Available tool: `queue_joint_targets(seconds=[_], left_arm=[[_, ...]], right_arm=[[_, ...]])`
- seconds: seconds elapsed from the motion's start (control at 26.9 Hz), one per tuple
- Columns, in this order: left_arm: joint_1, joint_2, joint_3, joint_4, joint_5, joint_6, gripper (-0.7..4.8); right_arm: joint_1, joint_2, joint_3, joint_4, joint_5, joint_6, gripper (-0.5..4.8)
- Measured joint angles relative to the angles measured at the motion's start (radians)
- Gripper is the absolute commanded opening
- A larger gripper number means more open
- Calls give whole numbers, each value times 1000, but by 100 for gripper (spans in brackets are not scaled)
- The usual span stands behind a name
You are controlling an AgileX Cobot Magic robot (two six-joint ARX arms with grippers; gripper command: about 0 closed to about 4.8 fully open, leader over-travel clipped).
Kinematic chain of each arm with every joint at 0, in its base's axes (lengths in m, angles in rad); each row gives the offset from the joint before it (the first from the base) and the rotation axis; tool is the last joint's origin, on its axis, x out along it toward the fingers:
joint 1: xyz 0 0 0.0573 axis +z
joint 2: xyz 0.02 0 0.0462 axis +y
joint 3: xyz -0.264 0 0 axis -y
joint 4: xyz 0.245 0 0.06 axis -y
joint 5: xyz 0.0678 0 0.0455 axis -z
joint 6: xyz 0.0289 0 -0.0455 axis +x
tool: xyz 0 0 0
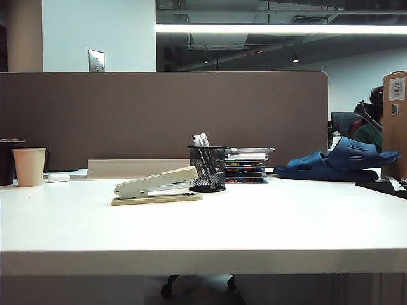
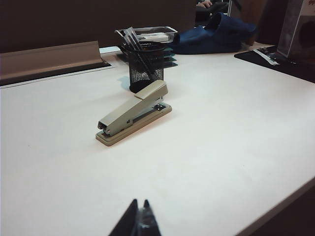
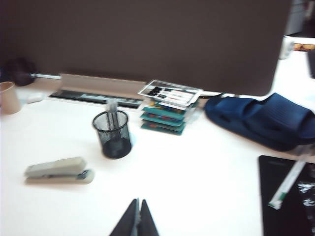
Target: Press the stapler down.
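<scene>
The beige-grey stapler [image 1: 156,187] lies flat on the white table [image 1: 203,229], left of the middle, its top arm raised at the mouth end beside the mesh pen cup [image 1: 207,168]. The left wrist view shows the stapler [image 2: 134,112] well ahead of my left gripper [image 2: 140,202], which is shut with nothing in it. From the right wrist the stapler [image 3: 59,170] lies far off to the side of my right gripper [image 3: 138,201], also shut and empty. Neither gripper shows in the exterior view.
A stack of trays [image 1: 247,164] and blue slippers [image 1: 340,162] sit to the right of the pen cup. A paper cup [image 1: 29,166] and a small white oblong object [image 1: 58,178] stand at the back left. A black mat [image 3: 288,196] with a wrapped stick lies at the right.
</scene>
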Motion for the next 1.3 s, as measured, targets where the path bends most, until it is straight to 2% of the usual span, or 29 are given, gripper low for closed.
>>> queue_joint_targets(seconds=[0.33, 0.52, 0.97, 1.3], left_arm=[[0, 0, 0, 0, 0, 0, -6], [0, 0, 0, 0, 0, 0, -6], [0, 0, 0, 0, 0, 0, -5], [0, 0, 0, 0, -13, 0, -6]], right_arm=[[24, 310, 271, -56, -107, 4, -9], [174, 527, 414, -75, -121, 4, -9], [404, 904, 513, 71, -140, 32, -9], [469, 1085, 519, 241, -154, 89, -9]])
